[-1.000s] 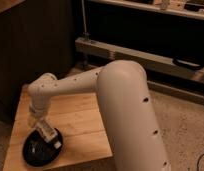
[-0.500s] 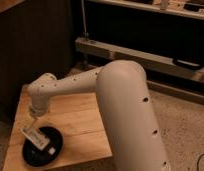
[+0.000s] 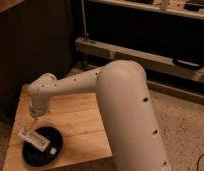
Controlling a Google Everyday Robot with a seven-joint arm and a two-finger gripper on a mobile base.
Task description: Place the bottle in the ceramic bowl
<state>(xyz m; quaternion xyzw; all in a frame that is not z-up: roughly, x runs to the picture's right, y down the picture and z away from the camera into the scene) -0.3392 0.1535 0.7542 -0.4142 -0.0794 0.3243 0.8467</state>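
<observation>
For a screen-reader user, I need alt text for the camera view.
A slim whitish bottle lies across a shallow black ceramic bowl at the near left corner of a wooden table. The white robot arm's gripper hangs just above it.

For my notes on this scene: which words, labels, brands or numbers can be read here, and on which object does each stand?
No text can be read.
The bottle, lying across the ceramic bowl, has a pale label; its print is too blurred to read.
The gripper, just above the bottle, shows no marking.
The wooden table shows none.
</observation>
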